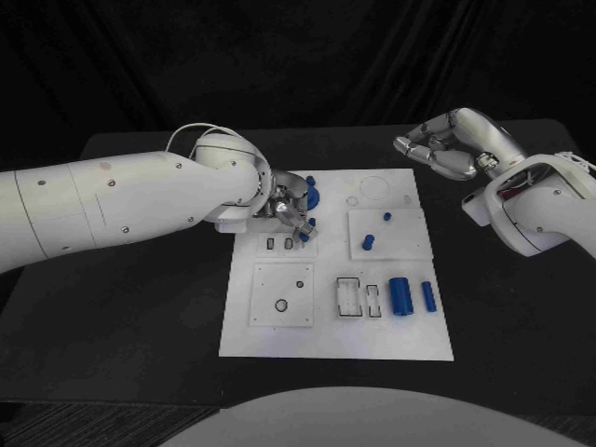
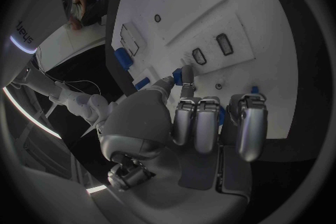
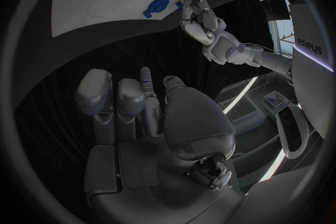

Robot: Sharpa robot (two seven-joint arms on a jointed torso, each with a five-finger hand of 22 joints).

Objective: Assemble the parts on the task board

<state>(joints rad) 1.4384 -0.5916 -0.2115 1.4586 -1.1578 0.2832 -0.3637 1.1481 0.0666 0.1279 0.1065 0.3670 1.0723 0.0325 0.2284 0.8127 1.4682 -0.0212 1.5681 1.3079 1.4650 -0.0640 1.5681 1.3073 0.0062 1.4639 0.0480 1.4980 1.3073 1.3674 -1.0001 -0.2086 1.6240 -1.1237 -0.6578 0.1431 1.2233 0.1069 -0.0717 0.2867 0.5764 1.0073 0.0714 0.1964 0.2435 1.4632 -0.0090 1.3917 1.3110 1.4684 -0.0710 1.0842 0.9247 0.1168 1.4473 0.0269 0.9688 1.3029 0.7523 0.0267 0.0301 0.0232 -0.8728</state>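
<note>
- Left hand: low over the task board's far-left corner; thumb and a finger pinch a small blue part, other fingers curled beside it.
- Step in hand, as judged: seating that part in one of the two small slots just beside the fingertips. Done well: keep the piece upright, line it up with the slot before pressing, release only once seated.
- Left arm: reaches in from the table's left side, wrist bent down to the board.
- Right hand: raised off the board beyond its far-right corner, fingers curled in, holding nothing.
- Loose blue parts: a large cylinder and slimmer pin near the board's right edge; a short peg mid-board.
</note>
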